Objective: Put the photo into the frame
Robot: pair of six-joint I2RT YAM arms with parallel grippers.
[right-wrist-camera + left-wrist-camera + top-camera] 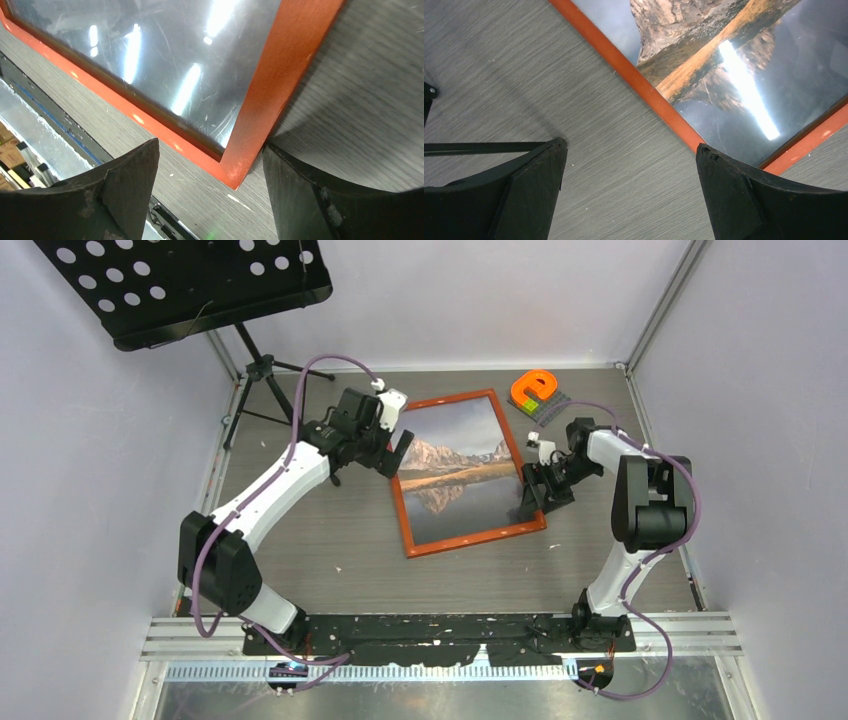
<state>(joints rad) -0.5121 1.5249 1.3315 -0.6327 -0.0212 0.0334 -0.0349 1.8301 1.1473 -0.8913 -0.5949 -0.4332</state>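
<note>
While the photo (455, 465) lies in the frame (477, 538), released jaws flank its edges.

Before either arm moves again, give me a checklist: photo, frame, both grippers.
1. Photo inside the frame, picture side up: ok.
2. Photo seated evenly along every edge: cannot tell; glare and the right gripper hide parts.
3. Frame lying flat on the table: ok.
4. Left gripper open and empty, at the frame's left border: ok.
5. Right gripper open and empty: ok.
6. Right fingers clear of the frame: cannot tell; its near right corner sits between them.
</note>
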